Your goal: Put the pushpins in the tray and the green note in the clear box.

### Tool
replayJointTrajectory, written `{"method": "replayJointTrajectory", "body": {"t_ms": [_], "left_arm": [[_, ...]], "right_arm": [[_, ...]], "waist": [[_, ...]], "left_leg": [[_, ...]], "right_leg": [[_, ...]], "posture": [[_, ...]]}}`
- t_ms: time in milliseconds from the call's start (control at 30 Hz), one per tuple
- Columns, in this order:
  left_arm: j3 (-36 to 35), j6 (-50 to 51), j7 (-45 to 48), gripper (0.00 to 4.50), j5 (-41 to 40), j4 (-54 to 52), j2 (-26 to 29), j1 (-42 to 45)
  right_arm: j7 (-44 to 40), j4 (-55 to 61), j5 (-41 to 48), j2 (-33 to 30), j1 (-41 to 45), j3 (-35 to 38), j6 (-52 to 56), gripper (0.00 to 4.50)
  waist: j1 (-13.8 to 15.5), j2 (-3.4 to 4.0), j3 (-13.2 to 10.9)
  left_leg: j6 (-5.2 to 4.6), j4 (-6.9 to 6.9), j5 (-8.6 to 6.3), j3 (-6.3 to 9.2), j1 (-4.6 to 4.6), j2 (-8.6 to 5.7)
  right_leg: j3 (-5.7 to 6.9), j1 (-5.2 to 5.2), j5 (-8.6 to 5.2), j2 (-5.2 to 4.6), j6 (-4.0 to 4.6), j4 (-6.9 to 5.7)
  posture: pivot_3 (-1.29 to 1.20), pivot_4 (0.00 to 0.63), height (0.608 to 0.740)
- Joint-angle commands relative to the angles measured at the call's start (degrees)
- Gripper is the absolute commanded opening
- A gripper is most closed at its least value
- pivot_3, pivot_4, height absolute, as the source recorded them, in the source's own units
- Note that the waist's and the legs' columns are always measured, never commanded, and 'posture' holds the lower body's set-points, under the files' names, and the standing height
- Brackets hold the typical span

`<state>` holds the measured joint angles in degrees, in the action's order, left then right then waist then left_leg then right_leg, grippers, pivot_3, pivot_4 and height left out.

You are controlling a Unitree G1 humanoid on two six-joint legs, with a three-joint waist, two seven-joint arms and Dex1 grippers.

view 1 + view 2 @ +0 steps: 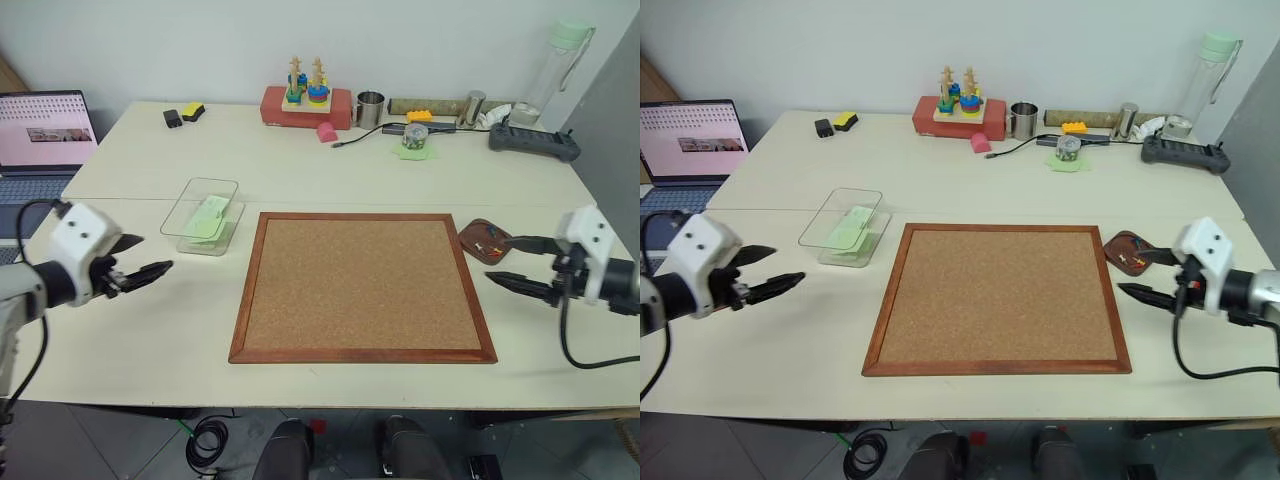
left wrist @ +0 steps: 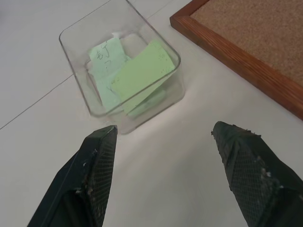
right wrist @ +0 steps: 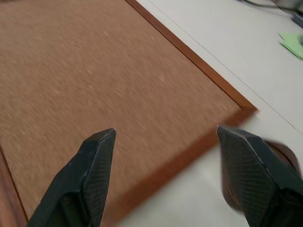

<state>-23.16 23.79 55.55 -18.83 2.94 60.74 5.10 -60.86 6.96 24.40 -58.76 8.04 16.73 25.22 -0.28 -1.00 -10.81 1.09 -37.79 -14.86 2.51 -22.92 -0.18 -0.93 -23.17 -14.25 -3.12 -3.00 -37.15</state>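
The clear box (image 1: 190,195) stands left of the cork board, and the pale green note (image 1: 208,218) lies inside it, seen close up as overlapping green slips (image 2: 142,71). The small reddish-brown tray (image 1: 474,232) sits off the board's right edge, with tiny coloured specks, the pushpins (image 1: 488,241), in it. My left gripper (image 1: 150,254) hovers open and empty near the box's left front, its tips short of the box wall (image 2: 71,47). On the other side, my right gripper (image 1: 497,259) is open and empty just in front of the tray, pointing toward the board.
A wood-framed cork board (image 1: 362,285) fills the table's middle. A laptop (image 1: 40,135) stands at the far left. Along the back edge are a red box with stacking toys (image 1: 305,105), a metal cup (image 1: 370,108), a bottle (image 1: 560,65) and a black controller (image 1: 533,140).
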Motion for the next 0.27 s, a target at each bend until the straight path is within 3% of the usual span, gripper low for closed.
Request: {"method": "replayJointTrajectory", "body": {"t_ms": [33, 267], "left_arm": [[-3.41, -2.19, 2.28, 3.43, -0.67, 0.98, 1.33, -0.9], [-4.29, -3.45, 3.95, 3.43, -0.51, 2.73, 1.36, -1.04]], "right_arm": [[-1.66, -3.93, -1.16, -2.23, -0.78, 3.91, -3.23, 3.55], [-2.8, -8.99, -2.9, -3.52, -0.57, 4.61, -6.19, 3.55]], "waist": [[-0.02, 0.0, 0.0], [-0.06, 0.0, 0.0]], "left_leg": [[0.0, -0.03, 0.0, -0.03, 0.01, 0.04], [0.0, -0.04, 0.0, -0.18, 0.0, 0.13]], "right_leg": [[0.0, 0.01, 0.0, 0.0, 0.0, -0.01], [-0.02, 0.0, 0.03, 0.02, 0.0, -0.02]], "posture": [[0.0, 0.15, 0.74], [0.0, 0.15, 0.74]]}}
